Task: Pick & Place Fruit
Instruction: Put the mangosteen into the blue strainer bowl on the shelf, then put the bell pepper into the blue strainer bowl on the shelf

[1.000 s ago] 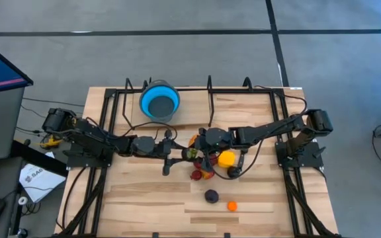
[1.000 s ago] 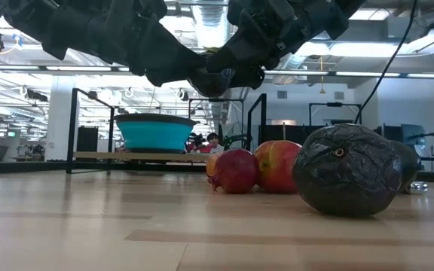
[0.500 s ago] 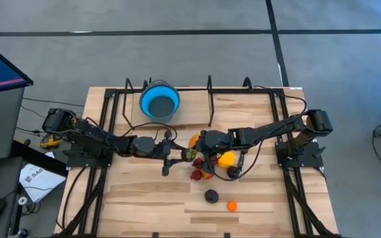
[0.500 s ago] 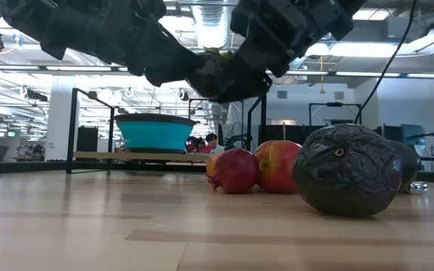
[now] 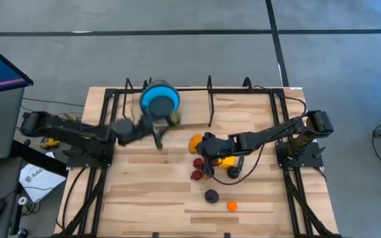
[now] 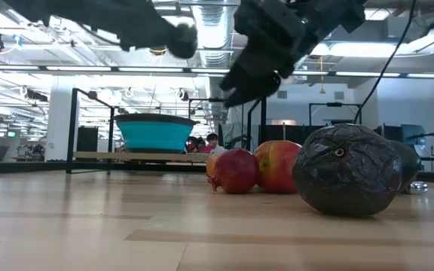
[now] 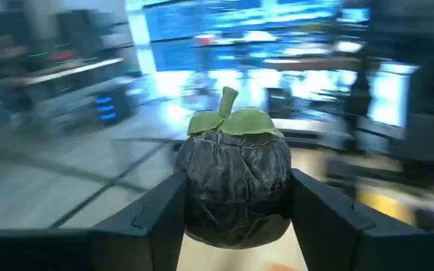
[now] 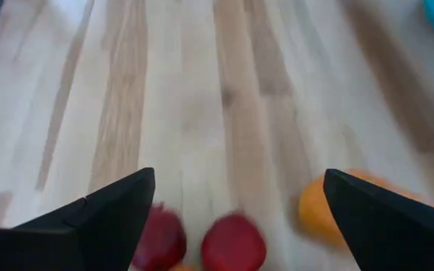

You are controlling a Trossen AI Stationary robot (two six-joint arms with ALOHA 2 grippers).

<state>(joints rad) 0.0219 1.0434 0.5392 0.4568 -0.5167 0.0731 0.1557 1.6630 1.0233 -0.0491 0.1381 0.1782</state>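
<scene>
My left gripper (image 5: 165, 124) hovers beside the blue bowl (image 5: 159, 101), on its near right side, shut on a dark purple fruit with green leaves (image 7: 234, 181). My right gripper (image 5: 206, 158) hangs open over the fruit pile, touching nothing. On the table lie an orange (image 5: 195, 141), a yellow fruit (image 5: 227, 159), two red pieces (image 5: 196, 175), a second dark purple fruit (image 5: 211, 196) and a small orange one (image 5: 231, 205). The right wrist view shows two red pieces (image 8: 233, 241) and the orange (image 8: 330, 207) between the spread fingers. My left gripper pinches the dark purple fruit by its round sides (image 7: 191, 188), one finger (image 7: 153, 222) on each side. The green leaves and stem (image 7: 228, 113) are clear of the fingers. The fruit is lifted clear of the table.
A black metal frame (image 5: 210, 89) runs along the table's far edge and sides. In the low view the second dark purple fruit (image 6: 346, 170) sits nearest, with a red piece (image 6: 236, 171) and a red-yellow one (image 6: 277, 165) behind it. Bare wood lies toward the near left.
My left gripper, with the dark purple fruit, has swung quickly from the fruit pile toward the table's far left, up to the blue bowl. My right gripper has shifted a little toward the near edge, over the pile.
</scene>
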